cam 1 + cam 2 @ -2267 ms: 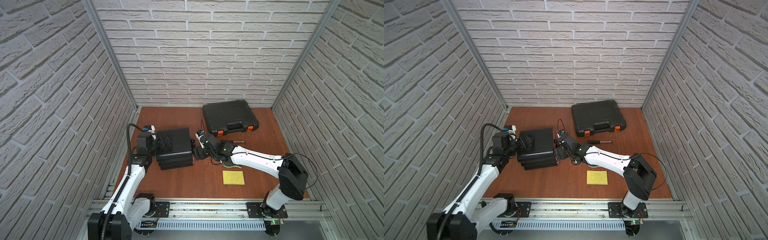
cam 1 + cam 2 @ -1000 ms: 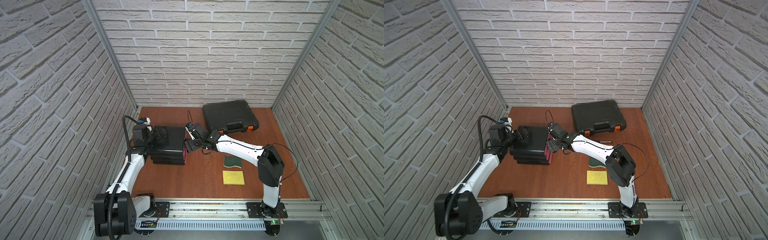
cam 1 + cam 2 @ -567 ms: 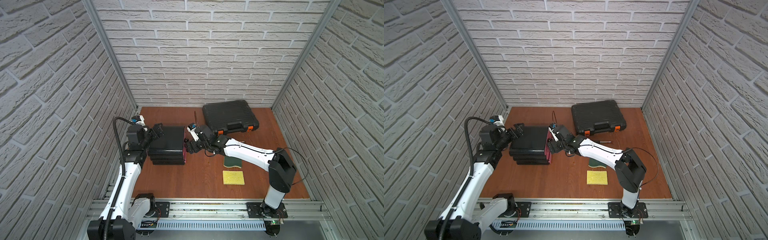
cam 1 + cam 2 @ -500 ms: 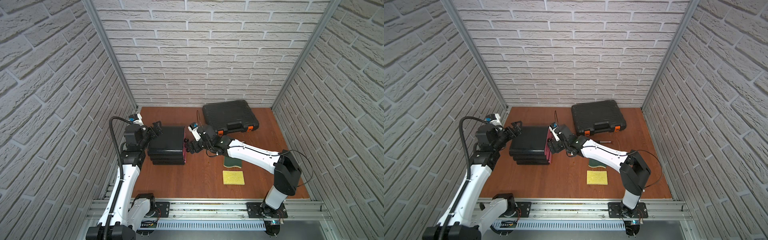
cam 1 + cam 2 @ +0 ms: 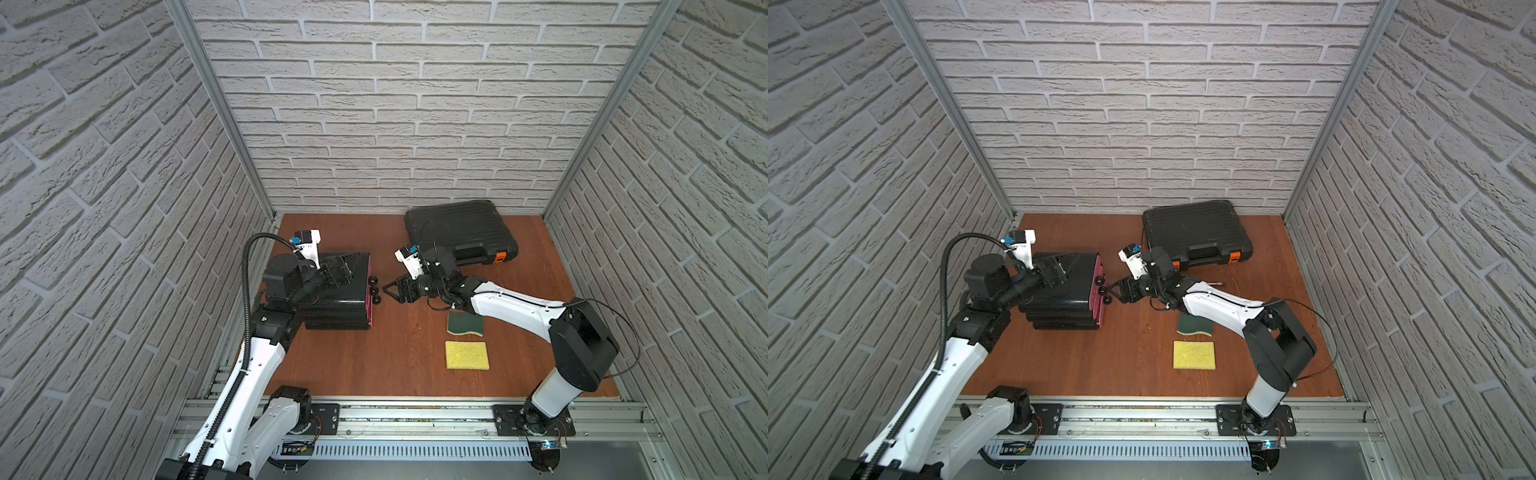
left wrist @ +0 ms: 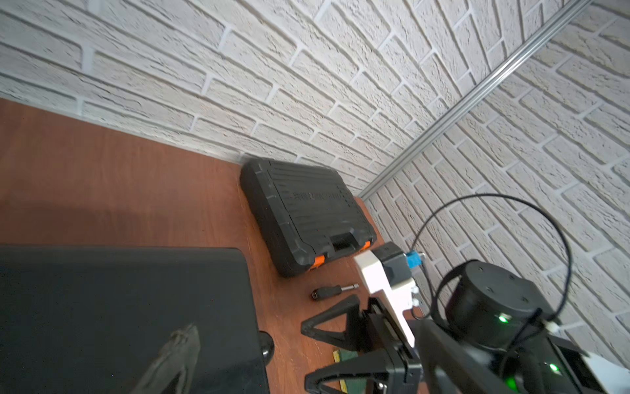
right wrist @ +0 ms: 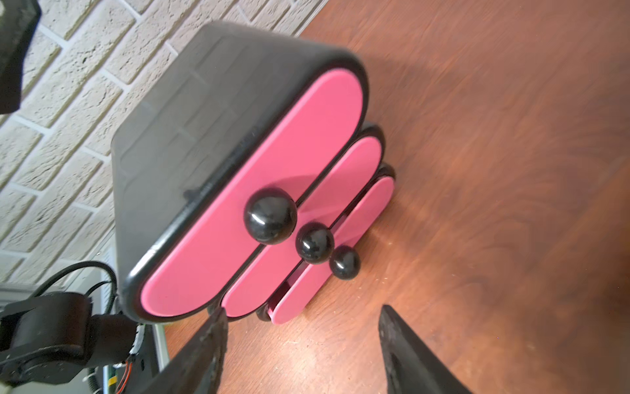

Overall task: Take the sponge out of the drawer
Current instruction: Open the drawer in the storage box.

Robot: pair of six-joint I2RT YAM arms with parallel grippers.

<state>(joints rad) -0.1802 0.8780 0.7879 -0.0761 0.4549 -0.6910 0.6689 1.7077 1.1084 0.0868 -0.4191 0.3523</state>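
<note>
As I judge it, the step in hand is to open a drawer. The right gripper [image 5: 391, 293] stands just in front of the three black knobs [image 7: 314, 243] of the small drawer unit [image 5: 336, 297]. Its fingers are apart, with nothing between them, and they touch no knob. To do it well, the fingers should come around one ball knob only, close behind its widest part, and pull straight out. The knobs sit very near one another, so a tilted approach may catch two. The left gripper [image 5: 1054, 266] is spread wide over the black top of the unit (whether it presses there I cannot tell). A firm hold there would stop the box from sliding with the pull.

No sponge is visible inside: the three pink fronts [image 7: 289, 146] look shut, the lowest perhaps a little ajar. A green sponge [image 5: 465, 324] and a yellow sponge [image 5: 466, 354] lie on the table [image 5: 332, 374], well apart from the unit. The black tool case [image 5: 457, 228] and a screwdriver lie beyond the right arm, not in the pulling path.
</note>
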